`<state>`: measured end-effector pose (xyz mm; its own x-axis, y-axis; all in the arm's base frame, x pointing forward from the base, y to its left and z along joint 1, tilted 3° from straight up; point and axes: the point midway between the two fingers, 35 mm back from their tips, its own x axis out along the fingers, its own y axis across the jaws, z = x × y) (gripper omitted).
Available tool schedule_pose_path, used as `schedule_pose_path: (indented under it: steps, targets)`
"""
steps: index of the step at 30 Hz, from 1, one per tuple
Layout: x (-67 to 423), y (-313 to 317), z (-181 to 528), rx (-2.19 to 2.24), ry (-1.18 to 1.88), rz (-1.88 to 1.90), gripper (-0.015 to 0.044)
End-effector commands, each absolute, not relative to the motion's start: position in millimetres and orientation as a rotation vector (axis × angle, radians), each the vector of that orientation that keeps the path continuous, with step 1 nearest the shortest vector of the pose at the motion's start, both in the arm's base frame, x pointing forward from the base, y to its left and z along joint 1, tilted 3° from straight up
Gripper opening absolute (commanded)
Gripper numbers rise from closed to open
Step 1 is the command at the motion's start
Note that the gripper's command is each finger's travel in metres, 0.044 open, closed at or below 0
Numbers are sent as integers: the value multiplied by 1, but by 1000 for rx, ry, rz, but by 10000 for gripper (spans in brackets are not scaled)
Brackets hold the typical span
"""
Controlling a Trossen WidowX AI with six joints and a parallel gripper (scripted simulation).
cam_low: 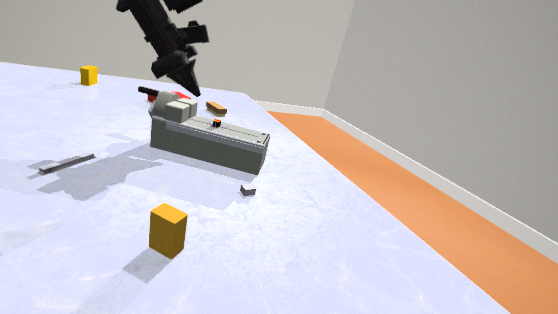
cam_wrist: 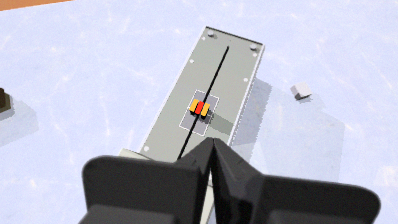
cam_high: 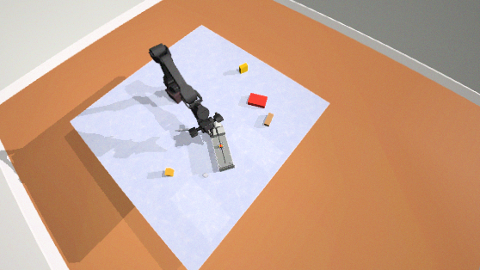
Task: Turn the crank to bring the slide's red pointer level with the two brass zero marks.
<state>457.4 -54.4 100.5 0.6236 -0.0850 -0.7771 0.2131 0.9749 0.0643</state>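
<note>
The grey machine [cam_high: 221, 148] lies on the pale mat, with a long slot along its top [cam_wrist: 210, 95]. In the wrist view the slide's red pointer [cam_wrist: 199, 107] sits between the two brass marks [cam_wrist: 193, 106] [cam_wrist: 205, 109], level with them. The light crank wheel [cam_low: 161, 105] with its dark handle [cam_low: 148, 91] is at the machine's near-arm end. My gripper [cam_low: 192, 89] hangs above that end, apart from the handle. Its fingers are pressed together with nothing between them.
Two yellow cubes [cam_high: 243, 67] [cam_high: 169, 172], a red block [cam_high: 257, 100] and a tan block [cam_high: 268, 119] lie on the mat. A small grey cube [cam_low: 248, 189] sits by the machine's far end. A flat grey bar [cam_low: 66, 163] lies to the left.
</note>
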Motion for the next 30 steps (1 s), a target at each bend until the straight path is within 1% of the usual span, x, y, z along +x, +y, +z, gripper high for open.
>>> schedule_pose_path:
  steps: [1, 2, 19, 20, 30]
  targets:
    - [457, -54, 101, 156, 882, -172, 0]
    - [457, -54, 101, 156, 882, -172, 0]
    - [457, -54, 101, 156, 882, -172, 440]
    - [457, -54, 101, 156, 882, -172, 440]
    - [457, -54, 101, 156, 882, -172, 177]
